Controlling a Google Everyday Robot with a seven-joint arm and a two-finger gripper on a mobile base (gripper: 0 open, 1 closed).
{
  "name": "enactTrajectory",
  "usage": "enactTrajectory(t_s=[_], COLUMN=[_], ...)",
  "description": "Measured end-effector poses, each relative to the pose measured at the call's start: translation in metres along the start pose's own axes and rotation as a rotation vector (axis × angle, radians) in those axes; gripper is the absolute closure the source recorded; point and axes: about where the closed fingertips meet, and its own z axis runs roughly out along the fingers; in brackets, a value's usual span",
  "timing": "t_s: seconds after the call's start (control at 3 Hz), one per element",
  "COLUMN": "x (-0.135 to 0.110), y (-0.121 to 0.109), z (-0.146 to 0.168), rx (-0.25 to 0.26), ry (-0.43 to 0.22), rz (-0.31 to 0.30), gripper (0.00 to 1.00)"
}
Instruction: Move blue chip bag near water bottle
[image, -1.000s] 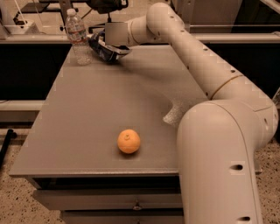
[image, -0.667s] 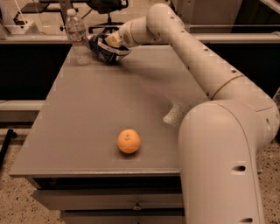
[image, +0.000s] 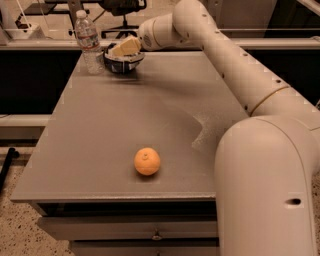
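The water bottle (image: 88, 42) stands upright at the table's far left corner, clear with a white cap. The blue chip bag (image: 122, 64) lies on the table just to the right of the bottle, a small gap between them. My gripper (image: 124, 49) is directly over the bag's top, touching or nearly touching it, with the white arm reaching in from the right. The gripper hides the upper part of the bag.
An orange fruit (image: 147, 161) sits near the front edge of the grey table (image: 125, 120). My arm's large white base (image: 265, 190) fills the right foreground. A drawer front runs under the table's front edge. Chairs and a shelf stand behind the table.
The gripper has opened and risen slightly, while the bag has stayed by the bottle. The bag now sits low on the table surface under the gripper.
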Motion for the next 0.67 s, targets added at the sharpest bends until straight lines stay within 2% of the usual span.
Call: enactTrajectory(t_s=[0.33,0.67], x=[-0.009,0.007], y=[-0.007,-0.02], z=[-0.036,-0.095], rx=[0.019,-0.013], ry=[-0.052,-0.126], rz=[-0.036,-0.057], gripper=[0.0,0.0])
